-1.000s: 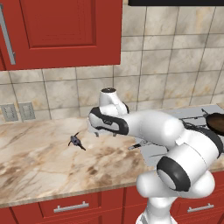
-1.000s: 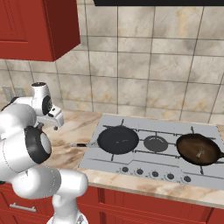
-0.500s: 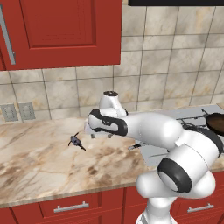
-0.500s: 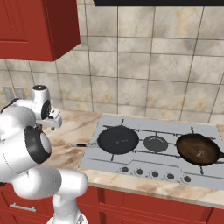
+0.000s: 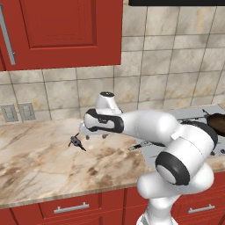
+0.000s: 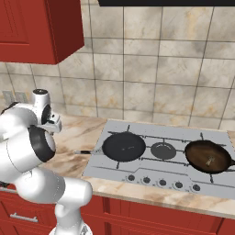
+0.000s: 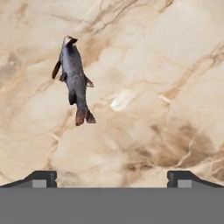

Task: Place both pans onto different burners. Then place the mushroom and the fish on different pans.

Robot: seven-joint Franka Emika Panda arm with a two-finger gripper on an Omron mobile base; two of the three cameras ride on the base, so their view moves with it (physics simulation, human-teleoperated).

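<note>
- Your gripper (image 7: 112, 177) stands spread wide, holding nothing.
- The fish (image 7: 74, 78) lies flat on the marble counter (image 7: 166, 65), ahead and left of your fingertips, apart from both.

Rendered home kitchen, counter and stove area.
Red wood cabinets (image 5: 61, 30) above and red drawers (image 5: 70, 207) with silver pulls below, beige marble-look countertop (image 5: 39, 167), square beige tile backsplash (image 6: 156, 69) with wall outlets (image 5: 18, 112). Silver-grey cooktop (image 6: 160, 158) set in the counter, black burners under grates, row of front knobs (image 6: 163, 182); a black pan (image 6: 123, 147) and a brown pan (image 6: 207, 156) sit on it. Dark range hood edge (image 6: 165, 2) at top.
</note>
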